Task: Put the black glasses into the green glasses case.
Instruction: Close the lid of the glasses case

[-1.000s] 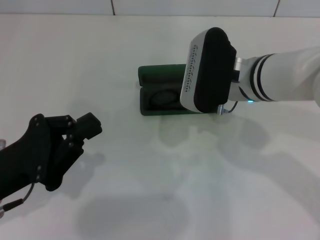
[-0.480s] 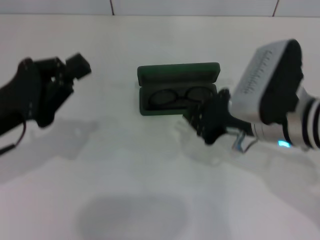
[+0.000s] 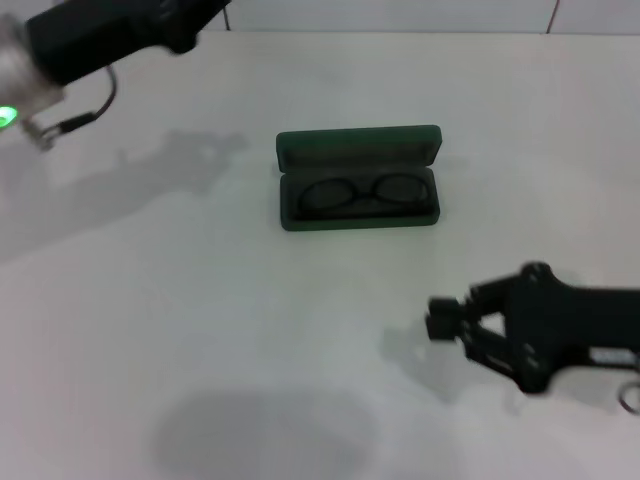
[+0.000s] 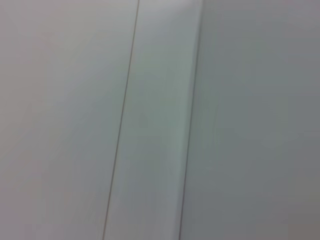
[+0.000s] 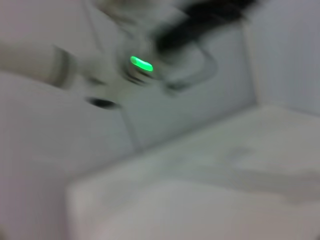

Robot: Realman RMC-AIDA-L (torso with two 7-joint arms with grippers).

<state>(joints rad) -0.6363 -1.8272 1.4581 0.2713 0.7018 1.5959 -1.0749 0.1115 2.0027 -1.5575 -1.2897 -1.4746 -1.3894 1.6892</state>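
The green glasses case (image 3: 358,148) lies open in the middle of the white table, its lid standing at the far side. The black glasses (image 3: 358,192) lie inside its tray, lenses side by side. My right gripper (image 3: 443,318) hangs low over the table in front of and to the right of the case, well apart from it and holding nothing. My left gripper (image 3: 190,15) is raised at the far left, its tips cut off by the picture's edge. The left wrist view shows only blank pale surfaces.
The white table (image 3: 200,330) spreads around the case. A tiled wall (image 3: 400,15) runs along its far edge. The right wrist view shows the other arm as a blur with a green light (image 5: 141,64).
The right gripper has pulled back from the case toward the near right, and the glasses stay in the case. The left arm has swung up and away to the far left.
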